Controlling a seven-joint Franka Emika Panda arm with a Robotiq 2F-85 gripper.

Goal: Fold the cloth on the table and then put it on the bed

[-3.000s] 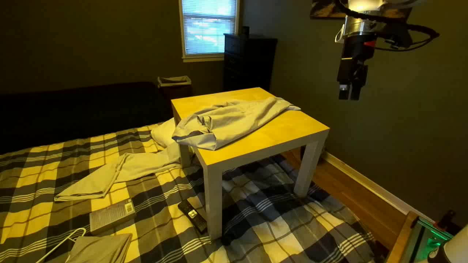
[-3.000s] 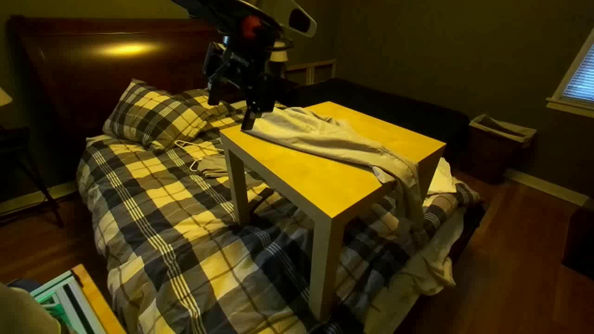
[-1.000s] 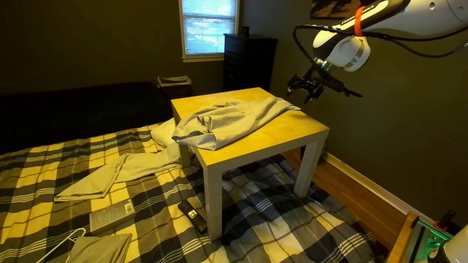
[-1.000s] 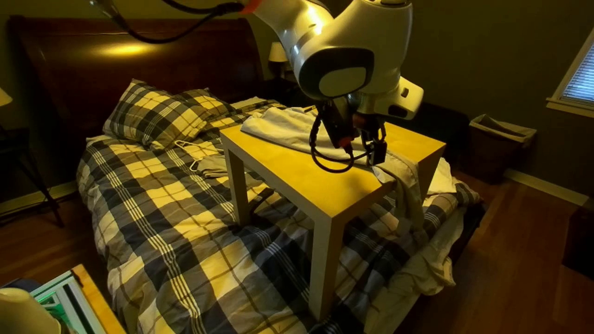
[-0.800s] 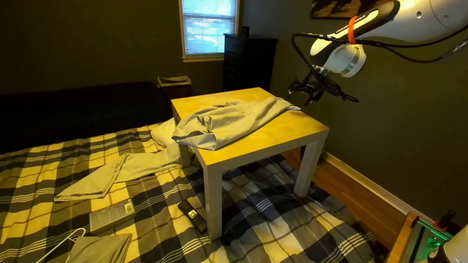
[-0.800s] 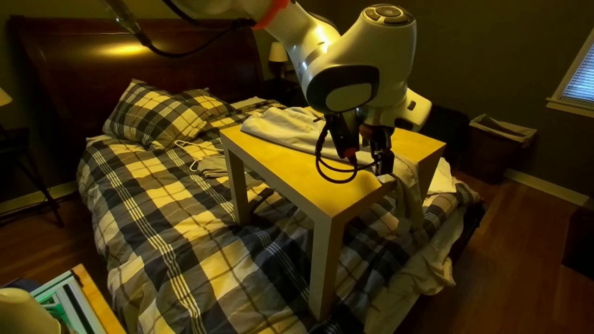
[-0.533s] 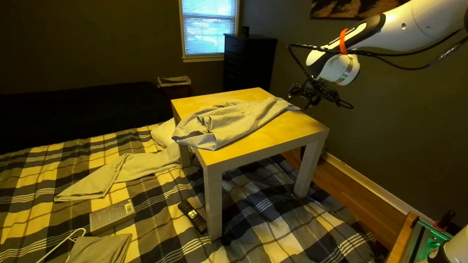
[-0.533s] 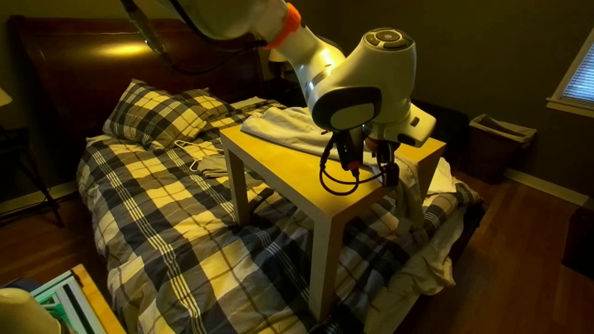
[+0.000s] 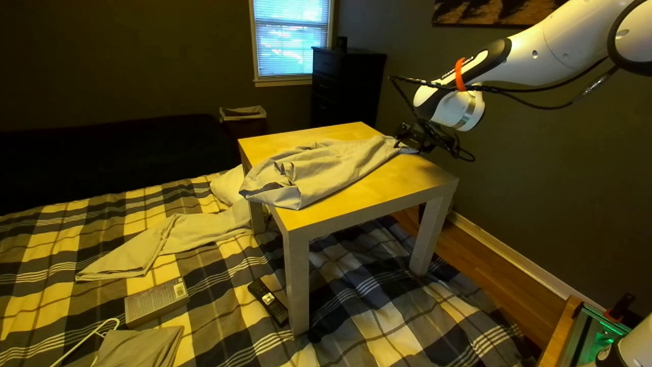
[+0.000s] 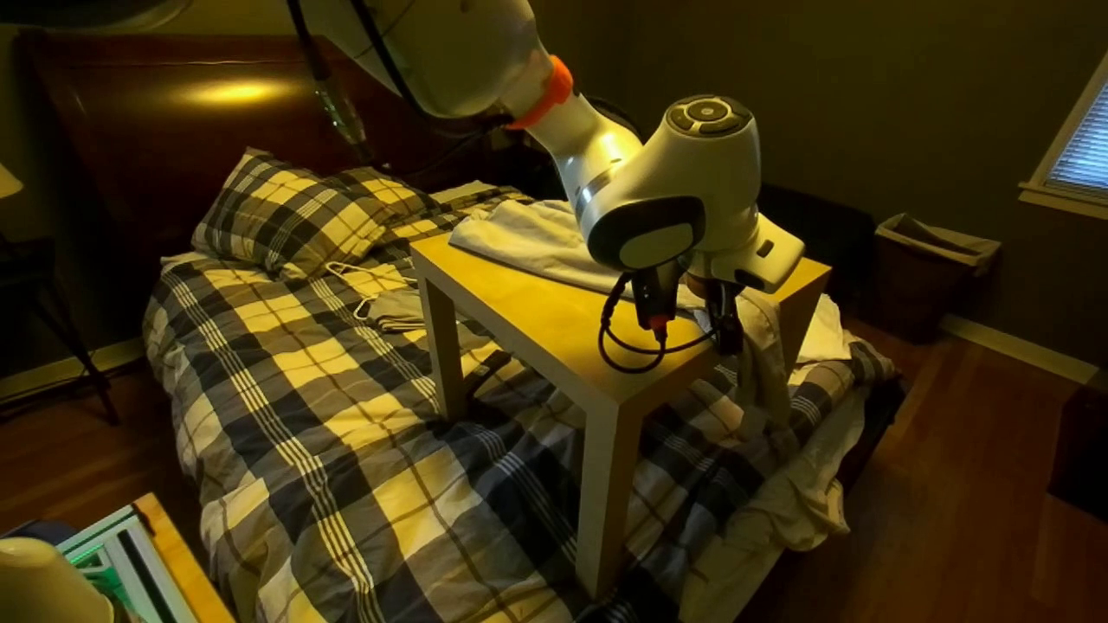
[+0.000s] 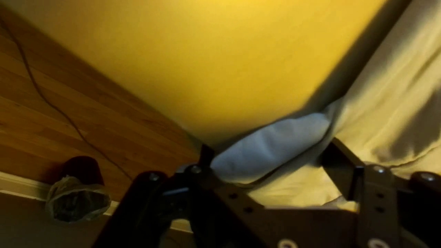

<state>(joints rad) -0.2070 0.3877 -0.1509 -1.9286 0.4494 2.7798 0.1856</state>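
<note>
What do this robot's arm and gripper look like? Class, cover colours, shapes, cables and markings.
The arm is white and rounded, with a dark oval panel, silvery ring and round button pad. An orange band circles it; black cables run alongside. Lettering by the band is too blurred to read. The gripper is black and angular, with two fingers and shiny screws.

"How bright is it?"

"Dim, with a yellow cast; in both exterior views the window blinds (image 9: pixel 291 38) glow blue-white."

"Any glare?"

"In an exterior view, a yellow patch shines on the wooden headboard (image 10: pixel 234 91), a paler highlight on the robot arm (image 10: pixel 597 143)."

"And the wrist view?"

"Soft. The table (image 11: pixel 206 62) is brightest up top, dark shadow edges the cloth (image 11: pixel 396 86), and the gripper (image 11: pixel 268 151) is nearly a silhouette."
</note>
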